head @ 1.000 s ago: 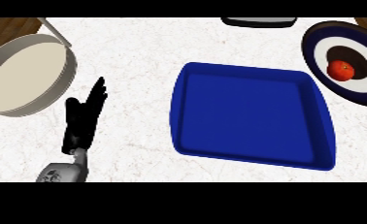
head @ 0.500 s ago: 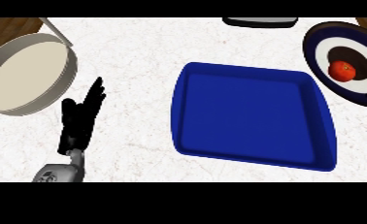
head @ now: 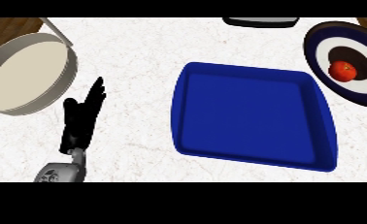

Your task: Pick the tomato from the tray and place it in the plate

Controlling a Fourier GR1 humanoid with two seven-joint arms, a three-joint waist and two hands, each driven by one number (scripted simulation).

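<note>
Head view: the white worktop (head: 143,48) carries a blue tray (head: 251,116) at centre-right, which holds nothing. A pale round pan (head: 32,72) sits at the far left. The plate (head: 319,48), dark-rimmed, lies at the right edge, well apart from the left hand (head: 80,119), which rests near the lower left with fingers straight and close together, holding nothing. The right hand is out of sight. The tomato (head: 343,71) already lies in the plate, so the placing looks done; nothing more seems called for.
</note>
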